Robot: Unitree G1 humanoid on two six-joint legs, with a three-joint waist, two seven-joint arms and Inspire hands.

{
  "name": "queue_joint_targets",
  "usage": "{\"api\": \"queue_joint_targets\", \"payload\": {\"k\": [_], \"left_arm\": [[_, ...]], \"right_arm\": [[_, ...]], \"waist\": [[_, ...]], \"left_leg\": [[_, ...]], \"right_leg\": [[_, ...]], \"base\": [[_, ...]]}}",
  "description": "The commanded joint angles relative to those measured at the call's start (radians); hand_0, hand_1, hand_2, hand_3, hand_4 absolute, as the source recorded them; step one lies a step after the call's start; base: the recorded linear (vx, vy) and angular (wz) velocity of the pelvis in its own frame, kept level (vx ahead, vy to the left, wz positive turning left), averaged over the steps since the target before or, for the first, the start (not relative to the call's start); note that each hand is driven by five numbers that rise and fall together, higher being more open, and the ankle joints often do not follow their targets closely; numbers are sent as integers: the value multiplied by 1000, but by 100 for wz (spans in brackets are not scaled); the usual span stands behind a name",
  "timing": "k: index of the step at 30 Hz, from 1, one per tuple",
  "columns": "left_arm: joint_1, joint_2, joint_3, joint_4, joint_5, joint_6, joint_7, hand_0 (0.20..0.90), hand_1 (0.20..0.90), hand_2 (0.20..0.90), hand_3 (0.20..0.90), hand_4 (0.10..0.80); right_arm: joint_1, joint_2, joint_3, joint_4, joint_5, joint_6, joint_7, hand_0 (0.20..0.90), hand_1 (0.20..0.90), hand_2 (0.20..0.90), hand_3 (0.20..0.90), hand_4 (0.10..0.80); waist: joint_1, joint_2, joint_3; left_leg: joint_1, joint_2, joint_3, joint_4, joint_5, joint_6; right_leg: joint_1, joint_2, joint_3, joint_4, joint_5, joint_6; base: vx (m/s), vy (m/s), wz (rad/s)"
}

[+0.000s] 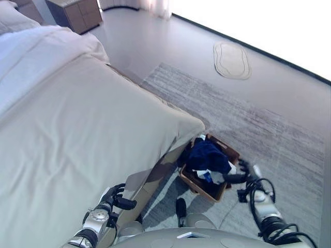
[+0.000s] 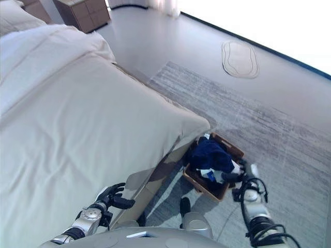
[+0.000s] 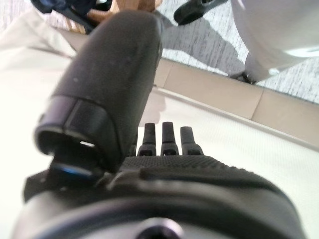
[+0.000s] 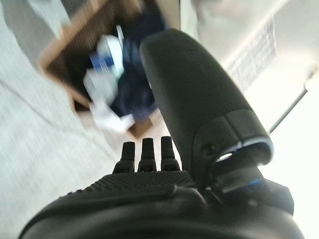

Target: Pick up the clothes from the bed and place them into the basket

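A brown basket (image 1: 228,146) stands on the rug by the bed's foot corner. It holds a dark blue garment (image 1: 207,155) and a white and blue piece (image 1: 213,176). My right hand (image 1: 242,177) hovers at the basket's near right rim with relaxed, empty fingers. Its wrist view shows the basket (image 4: 62,47) and the dark garment (image 4: 134,84) past the thumb. My left hand (image 1: 113,198) hangs low beside the bed's near edge, fingers relaxed and holding nothing. The beige bed (image 1: 77,129) fills the left side of the eye views.
A grey rug (image 1: 258,119) spreads under and beyond the basket. An oval mat (image 1: 232,60) lies on the floor farther off. A wooden cabinet (image 1: 75,13) stands at the far end, with a pillow (image 1: 15,20) on the bed's head.
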Motion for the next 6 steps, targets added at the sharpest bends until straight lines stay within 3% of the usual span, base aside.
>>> {"api": "queue_joint_targets", "payload": {"k": [1, 6], "left_arm": [[3, -5, 15, 71, -1, -37, -28, 900, 900, 900, 900, 800], [1, -20, 19, 115, -5, -46, -50, 900, 900, 900, 900, 800]], "right_arm": [[-6, -13, -8, 67, 60, -122, 28, 900, 900, 900, 900, 800], [1, 47, 2, 242, 102, -77, 152, 900, 900, 900, 900, 800]], "waist": [[26, 11, -52], [39, 21, -69]], "left_leg": [[-30, -56, -51, 61, -101, 48], [-2, -60, -62, 42, -99, 55]], "right_leg": [[-15, -13, -41, 78, -31, 28], [17, -15, -54, 73, -40, 25]], "base": [[42, 71, 15], [22, 46, 6]]}}
